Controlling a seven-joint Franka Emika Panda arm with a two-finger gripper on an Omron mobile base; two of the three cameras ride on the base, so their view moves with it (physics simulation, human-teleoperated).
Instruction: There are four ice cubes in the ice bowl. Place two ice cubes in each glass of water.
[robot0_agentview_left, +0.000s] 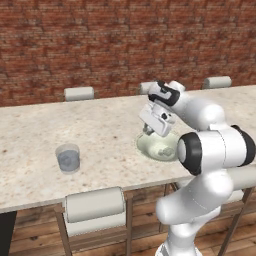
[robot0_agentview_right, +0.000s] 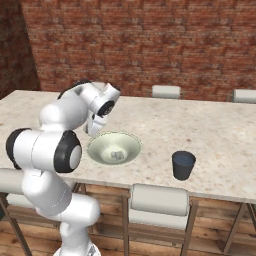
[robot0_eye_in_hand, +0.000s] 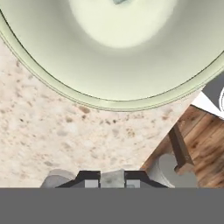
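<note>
On the bench (robot0_agentview_left: 75, 130) two glasses are standing: one see-through glass (robot0_agentview_left: 68, 158) far to the left and one dark glass (robot0_agentview_right: 183, 164) to the right of the ice bowl (robot0_agentview_right: 131, 145). One ice bowl is sitting between them, near the front edge. Inside it a few ice cubes (robot0_agentview_right: 118, 155) are lying; I cannot count them. One arm is bending over, holding the end effector (robot0_eye_in_hand: 113, 183) just above the bench beside the bowl's rim. Its fingers are pinching a small pale ice cube (robot0_eye_in_hand: 113, 178).

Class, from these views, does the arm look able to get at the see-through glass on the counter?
Probably yes. The glass stands alone on bare counter, nothing between it and the gripper beside the bowl; whether it lies within reach is unclear.
</note>
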